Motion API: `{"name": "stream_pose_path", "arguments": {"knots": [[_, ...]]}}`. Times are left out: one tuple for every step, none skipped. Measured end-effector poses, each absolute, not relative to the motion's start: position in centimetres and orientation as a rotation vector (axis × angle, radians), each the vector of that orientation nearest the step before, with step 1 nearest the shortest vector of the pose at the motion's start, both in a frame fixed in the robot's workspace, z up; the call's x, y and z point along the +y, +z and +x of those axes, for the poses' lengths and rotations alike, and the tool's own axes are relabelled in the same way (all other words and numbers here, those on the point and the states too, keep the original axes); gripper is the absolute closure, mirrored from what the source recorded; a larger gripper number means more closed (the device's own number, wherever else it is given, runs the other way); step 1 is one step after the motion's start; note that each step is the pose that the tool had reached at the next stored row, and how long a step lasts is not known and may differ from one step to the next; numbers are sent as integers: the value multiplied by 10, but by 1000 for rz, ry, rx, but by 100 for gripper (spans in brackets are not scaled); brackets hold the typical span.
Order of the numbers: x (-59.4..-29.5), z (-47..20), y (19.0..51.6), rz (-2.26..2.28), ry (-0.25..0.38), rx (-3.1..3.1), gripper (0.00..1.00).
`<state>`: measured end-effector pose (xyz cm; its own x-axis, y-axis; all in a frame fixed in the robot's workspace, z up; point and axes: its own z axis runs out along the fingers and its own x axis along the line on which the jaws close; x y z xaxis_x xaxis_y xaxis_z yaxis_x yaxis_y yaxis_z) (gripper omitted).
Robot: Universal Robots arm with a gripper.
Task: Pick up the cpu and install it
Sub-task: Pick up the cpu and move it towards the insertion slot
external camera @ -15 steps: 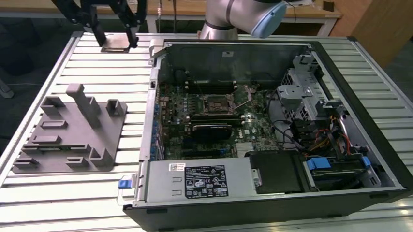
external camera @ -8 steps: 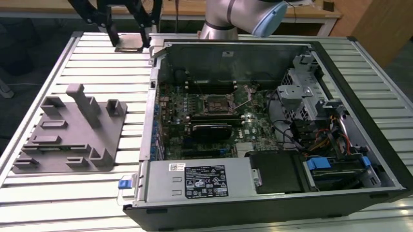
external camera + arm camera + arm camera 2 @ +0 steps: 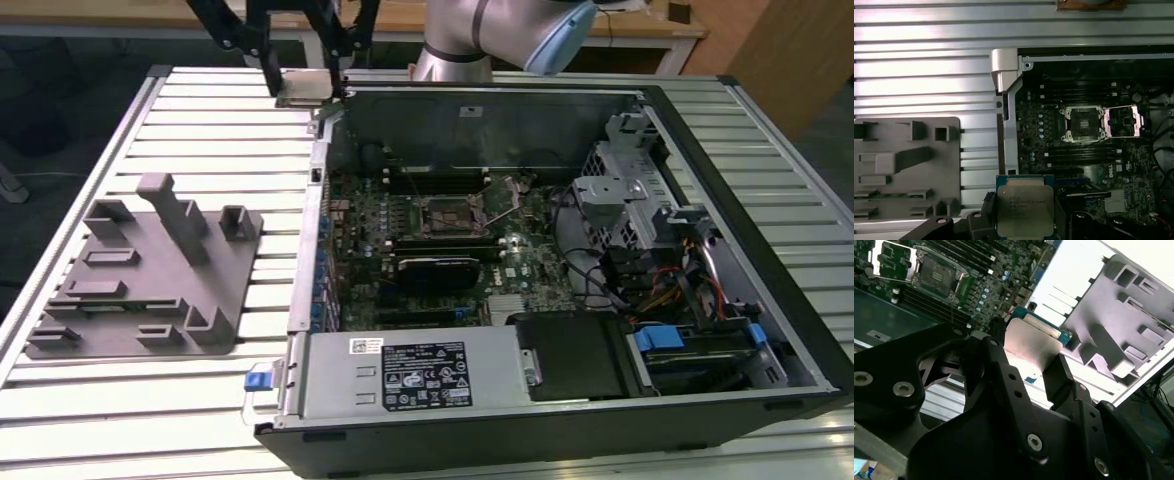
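Exterior view: tool [image 3: 304, 88] hangs over the far part of the slatted tabletop [image 3: 200, 130], toward the exterior view's left. It is just outside the far corner of the open computer case [image 3: 534, 440]. Two black fingers [image 3: 271, 68] are pressed onto opposite edges of the cpu [image 3: 299, 92]. The chip is pinched between them, lies roughly flat, and is clear of the slats. Whether it touches the case wall cannot be told from this view.

First wrist view: cpu sits metal lid up, with its green rim showing around the silver top, and the fingers close in at its sides. The socket [image 3: 1084, 122] on the motherboard [image 3: 1134, 195] stands open with its contact bed exposed. The metal load frame [image 3: 1124, 121] is flipped back and lies just beside the socket. The cpu is well apart from the socket.

Second wrist view: one finger sits on each side of the chip, touching its edges, and the silver face catches the light. A grey moulded fixture [image 3: 1119, 325] with upright posts and recessed pockets lies on the tabletop beside the case, on the exterior view's left. It is apart from the tool.

Exterior view, other: the power supply [image 3: 414, 370] sits along the near side of the case, and coloured cable bundles [image 3: 667, 290] are on the exterior view's right.
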<state>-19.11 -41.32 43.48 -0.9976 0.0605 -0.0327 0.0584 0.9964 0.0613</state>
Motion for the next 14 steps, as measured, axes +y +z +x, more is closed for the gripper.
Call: {"name": "stream_pose_path", "arguments": {"knots": [[-413, -187, 435, 93, 94, 3104, 45], [-413, -184, 435, 93, 94, 3104, 45], [-413, -180, 435, 93, 94, 3104, 45], [-413, -176, 435, 92, 94, 3104, 45], [-413, -173, 435, 92, 94, 3104, 45], [-413, -169, 435, 93, 94, 3104, 45], [-413, -165, 435, 93, 94, 3104, 45], [-413, -162, 435, 93, 94, 3104, 45], [-413, -158, 435, 93, 94, 3104, 45], [-413, -154, 435, 93, 94, 3104, 45], [-413, -151, 435, 92, 94, 3104, 45], [-413, -147, 435, 93, 94, 3104, 45], [-413, -144, 435, 92, 94, 3104, 45], [-413, -140, 435, 92, 94, 3104, 45]]}}
